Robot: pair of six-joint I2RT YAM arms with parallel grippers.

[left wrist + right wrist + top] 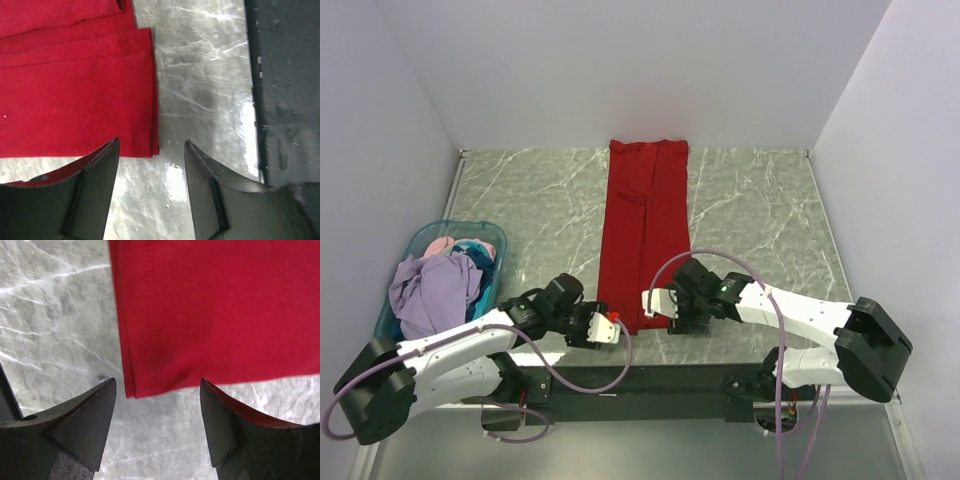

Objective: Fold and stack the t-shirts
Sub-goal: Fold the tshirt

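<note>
Red t-shirt (pixel 645 240) lies as long strip mid worktop (pixel 750 210). L pincer (pixel 151 145) & R pincer (pixel 158 385) open at its near corners, nothing gripped. Best: pinch all layers, lift both evenly, fold toward far end.

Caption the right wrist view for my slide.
Open right claw poised at a corner of the folded red t-shirt.
</note>
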